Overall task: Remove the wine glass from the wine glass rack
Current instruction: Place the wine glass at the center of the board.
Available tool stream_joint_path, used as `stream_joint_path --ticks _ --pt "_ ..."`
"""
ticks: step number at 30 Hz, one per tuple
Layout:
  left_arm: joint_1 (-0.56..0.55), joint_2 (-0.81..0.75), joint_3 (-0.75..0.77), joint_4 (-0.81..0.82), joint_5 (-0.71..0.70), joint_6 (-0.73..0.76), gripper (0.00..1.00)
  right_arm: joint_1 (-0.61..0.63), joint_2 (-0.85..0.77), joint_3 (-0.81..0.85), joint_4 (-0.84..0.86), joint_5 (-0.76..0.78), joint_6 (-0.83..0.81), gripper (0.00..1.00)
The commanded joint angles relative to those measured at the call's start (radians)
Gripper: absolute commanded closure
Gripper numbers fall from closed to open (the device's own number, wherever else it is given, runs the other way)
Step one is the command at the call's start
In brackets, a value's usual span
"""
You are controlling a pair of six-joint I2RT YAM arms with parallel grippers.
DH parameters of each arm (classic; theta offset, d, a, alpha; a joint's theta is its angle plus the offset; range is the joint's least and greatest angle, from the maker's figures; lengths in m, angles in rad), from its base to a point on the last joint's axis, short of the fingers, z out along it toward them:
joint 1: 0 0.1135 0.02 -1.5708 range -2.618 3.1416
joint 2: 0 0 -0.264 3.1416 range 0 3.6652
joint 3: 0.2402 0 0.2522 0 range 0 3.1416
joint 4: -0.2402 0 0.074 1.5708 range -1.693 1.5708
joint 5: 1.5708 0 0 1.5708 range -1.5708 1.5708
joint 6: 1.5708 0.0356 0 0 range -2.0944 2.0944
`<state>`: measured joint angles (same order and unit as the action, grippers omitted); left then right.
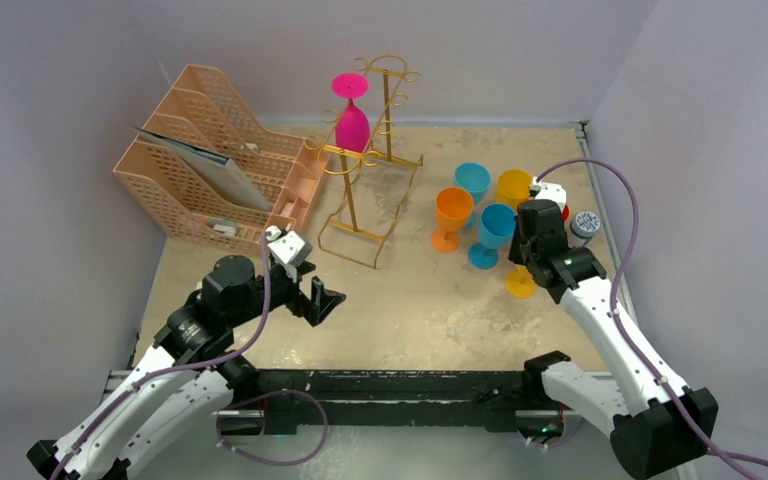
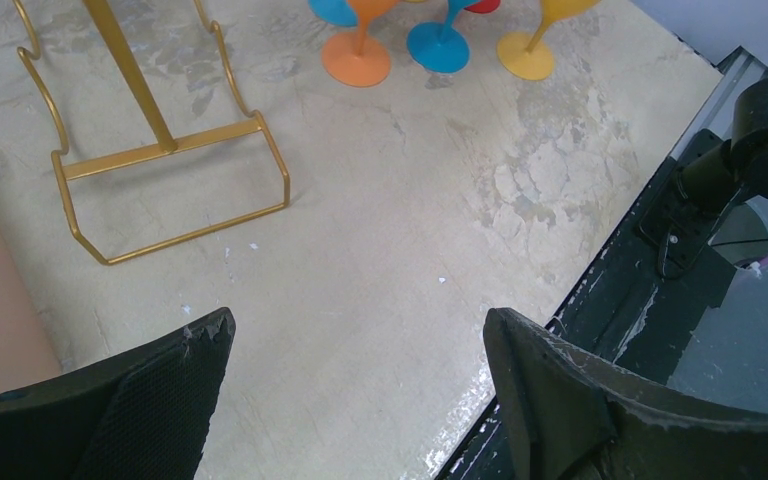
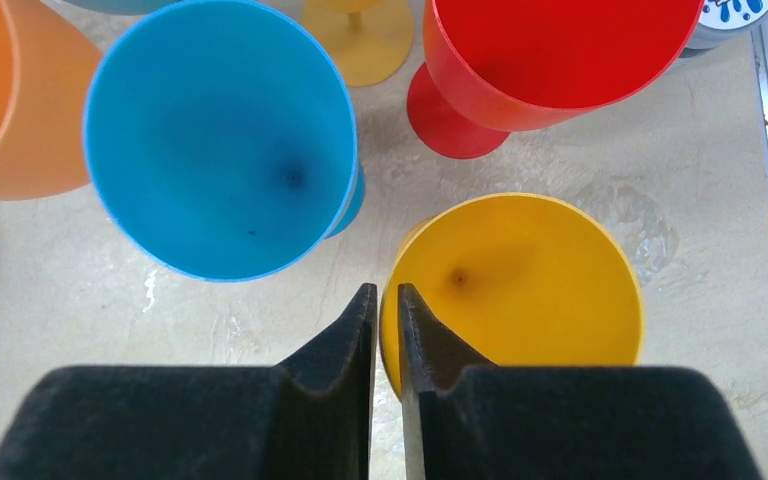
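Pink wine glass (image 1: 352, 118) hangs upside down, foot up in the top hooks of the gold wine glass rack (image 2: 128, 72), at back-centre of the bench (image 1: 430, 310). A peach file organizer (image 1: 215, 160) sits just to the rack's left.

The left end effector (image 2: 358, 335) is spread wide w/ nothing btwn the fingers. It hovers over bare bench, front-left of the rack base. The wine glass is well apart from it, up and toward the back wall.

The right end effector (image 3: 387, 305) is on the bench's right side, well apart from rack & wine glass, and points down into a cluster of upright glasses. Its fingers are nearly together w/ only a thin gap, and the near rim of a yellow glass (image 3: 520, 290) runs thru that gap. Can't tell if the pads press the rim or stand just off it. Blue glass (image 3: 220, 130), red glass (image 3: 560, 50) & orange glass (image 3: 0, 110) stand just beyond.
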<state>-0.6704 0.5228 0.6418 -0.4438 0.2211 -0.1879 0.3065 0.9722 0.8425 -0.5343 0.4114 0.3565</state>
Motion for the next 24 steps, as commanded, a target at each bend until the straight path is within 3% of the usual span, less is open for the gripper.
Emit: stream_joint_path --ticks 1,9,11,16,19,24 --pt "-0.003 0.003 0.028 0.01 -0.027 -0.02 0.07 -0.005 -0.045 0.065 -0.016 -0.028 -0.011 0.84" --pt "-0.003 0.038 0.091 -0.057 -0.095 -0.091 0.05 -0.006 -0.11 0.138 -0.064 -0.116 -0.019 0.75" --pt "-0.003 0.051 0.119 -0.092 -0.128 -0.102 0.05 -0.007 -0.138 0.154 -0.07 -0.214 -0.027 0.71" --pt "-0.003 0.067 0.139 -0.102 -0.141 -0.106 0.01 -0.006 -0.219 0.146 -0.015 -0.5 -0.011 0.51" --pt "-0.001 0.121 0.22 -0.178 -0.249 -0.068 0.0 -0.005 -0.232 0.142 0.023 -0.689 0.007 0.41" --pt "0.007 0.207 0.396 -0.22 -0.316 0.022 0.0 -0.006 -0.214 0.145 0.049 -0.909 0.06 0.35"
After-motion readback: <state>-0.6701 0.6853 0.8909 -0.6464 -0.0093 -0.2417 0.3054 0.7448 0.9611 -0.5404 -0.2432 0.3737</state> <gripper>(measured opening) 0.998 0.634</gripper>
